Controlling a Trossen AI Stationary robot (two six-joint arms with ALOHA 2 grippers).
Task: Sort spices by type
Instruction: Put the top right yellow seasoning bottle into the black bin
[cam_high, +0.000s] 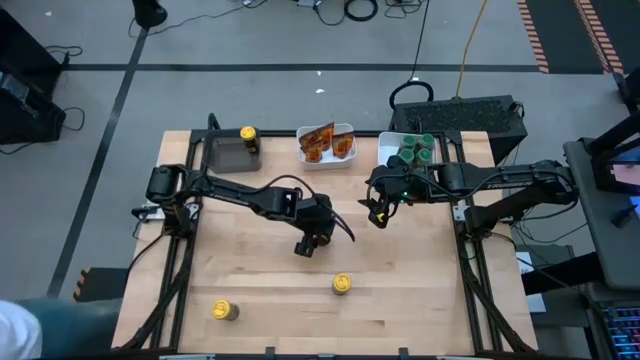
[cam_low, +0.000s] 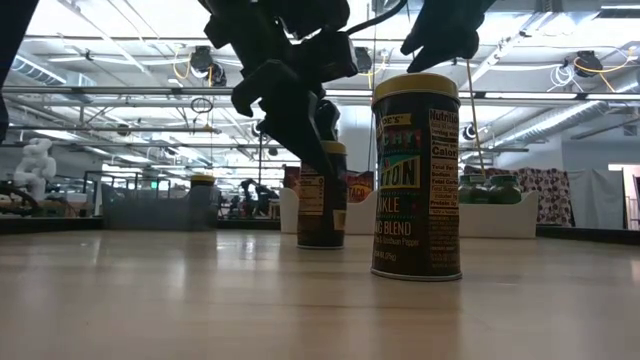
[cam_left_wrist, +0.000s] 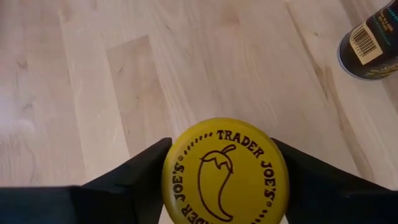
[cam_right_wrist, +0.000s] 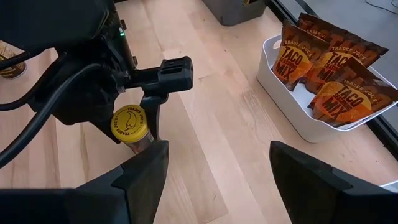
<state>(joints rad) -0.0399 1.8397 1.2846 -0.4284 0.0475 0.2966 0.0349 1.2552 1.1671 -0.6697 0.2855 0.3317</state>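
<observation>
A yellow-lidded spice jar (cam_left_wrist: 224, 171) stands on the wooden table near its middle, and my left gripper (cam_high: 308, 243) is shut on it. In the high view the gripper hides this jar; the right wrist view shows the jar (cam_right_wrist: 129, 124). Two more yellow-lidded jars (cam_high: 343, 285) (cam_high: 225, 311) stand on their bases toward the near edge. A third (cam_high: 248, 135) stands in the grey tray (cam_high: 225, 152). My right gripper (cam_high: 380, 212) hovers open above the table, right of centre, with nothing between its fingers. My left gripper has the jar between its two fingers, one on each side of the yellow lid's rim (cam_left_wrist: 175, 163). The fingers (cam_left_wrist: 146, 168) slant down onto it from the table's left side. The jar (cam_low: 321, 200) stands upright with its base on the table.
At the far edge stand a white tray (cam_high: 345, 132) with orange-brown taco-mix packets (cam_right_wrist: 333, 74) and a white tray (cam_high: 386, 145) with green-lidded jars (cam_high: 413, 150). Bare table lies between the arms and along the near edge.
</observation>
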